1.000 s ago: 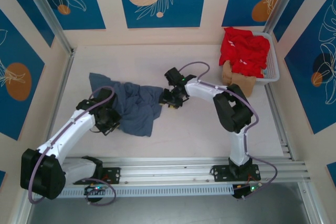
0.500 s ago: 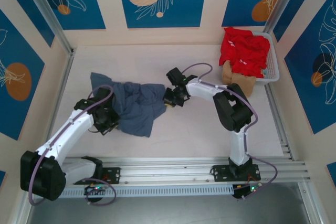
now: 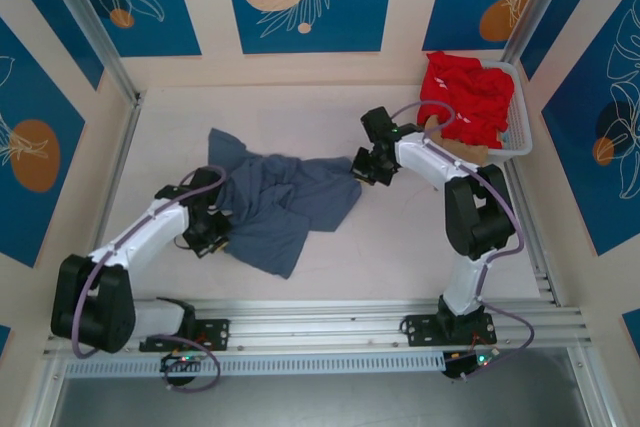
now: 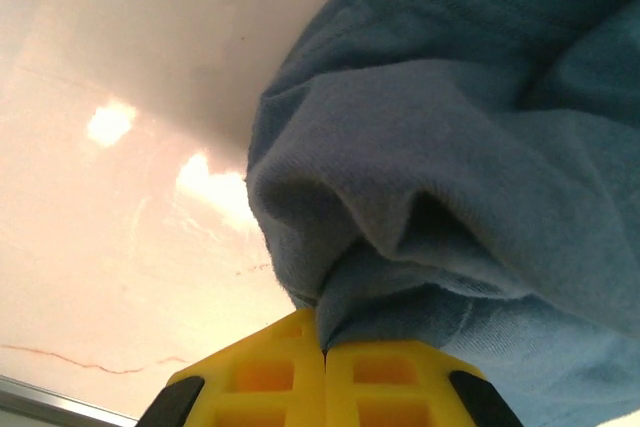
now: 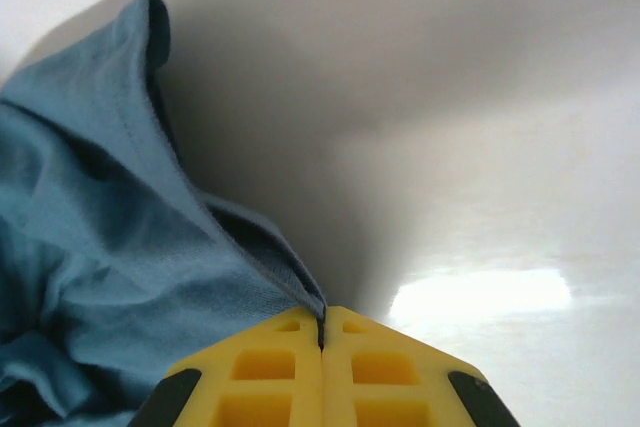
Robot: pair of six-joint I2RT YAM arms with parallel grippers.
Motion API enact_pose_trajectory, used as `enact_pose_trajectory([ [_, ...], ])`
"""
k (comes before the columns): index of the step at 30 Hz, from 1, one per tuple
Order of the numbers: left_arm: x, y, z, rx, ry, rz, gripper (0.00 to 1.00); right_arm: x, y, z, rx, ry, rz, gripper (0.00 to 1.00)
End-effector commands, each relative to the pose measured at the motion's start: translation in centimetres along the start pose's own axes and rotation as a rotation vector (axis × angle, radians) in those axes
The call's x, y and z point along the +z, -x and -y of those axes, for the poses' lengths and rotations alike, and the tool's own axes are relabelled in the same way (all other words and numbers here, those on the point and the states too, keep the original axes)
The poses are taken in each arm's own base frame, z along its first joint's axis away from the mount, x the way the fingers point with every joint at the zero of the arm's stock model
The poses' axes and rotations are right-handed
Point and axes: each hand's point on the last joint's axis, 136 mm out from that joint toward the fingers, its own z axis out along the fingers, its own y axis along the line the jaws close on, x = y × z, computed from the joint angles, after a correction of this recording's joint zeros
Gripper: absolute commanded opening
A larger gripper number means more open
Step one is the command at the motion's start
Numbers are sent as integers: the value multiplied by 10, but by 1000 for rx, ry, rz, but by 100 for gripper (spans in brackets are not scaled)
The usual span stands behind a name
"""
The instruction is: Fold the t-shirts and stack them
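Since right tool (image 3: pixel 361 171) clamped on, blue-grey shirt (image 3: pixel 290 202) dragged rightward, spread wider.

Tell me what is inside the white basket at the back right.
Crumpled red t-shirts fill the white basket, heaped above its rim. The basket's floor and anything lying beneath the red pile are covered, so they cannot be seen.

Overhead; wrist close-ups on t-shirt (image 3: pixel 290 207)

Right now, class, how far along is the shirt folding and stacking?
Done: nothing folded or stacked. In hand: the left tool and right tool each pinch an edge of the crumpled blue-grey t-shirt. Left: fold it, then the red t-shirts heaped in the white basket.
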Motion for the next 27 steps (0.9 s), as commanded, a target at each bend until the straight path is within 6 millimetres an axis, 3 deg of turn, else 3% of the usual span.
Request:
enact_pose_trajectory([
  [1, -7, 20, 5, 70, 22, 47, 0, -27, 6, 24, -31, -89, 22, 0],
  [5, -12, 37, 0, 112, 75, 80, 0, -55, 6, 36, -28, -111, 50, 0],
  [9, -31, 57, -3, 143, 110, 143, 0, -92, -6, 40, -34, -90, 79, 0],
  [18, -53, 76, -5, 166, 129, 222, 0, -153, -68, 36, -20, -11, 11, 0],
  [21, -47, 86, -1, 160, 132, 215, 0, -140, -69, 32, 23, 8, -26, 0],
  [23, -42, 95, 2, 159, 131, 217, 0, -117, -55, 27, 48, 6, -34, 0],
  [27, -33, 124, 2, 129, 159, 217, 0, -51, -16, 15, 107, -19, -97, 0],
])
